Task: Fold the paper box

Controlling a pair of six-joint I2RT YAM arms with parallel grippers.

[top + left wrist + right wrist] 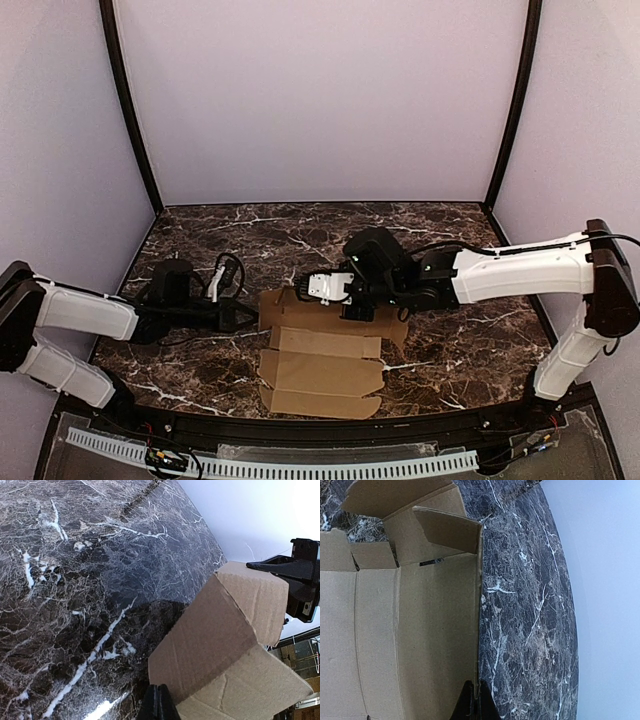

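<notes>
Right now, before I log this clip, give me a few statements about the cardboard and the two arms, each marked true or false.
1. The paper box lies on the dark marbled table. True.
2. It is closed into a finished box. False: most of it lies open and flat, with a few panels raised.
3. The left gripper is at the cardboard's left edge. True.
4. The right gripper hangs clear of the cardboard. False: its fingers pinch the edge of a raised side panel.
</notes>
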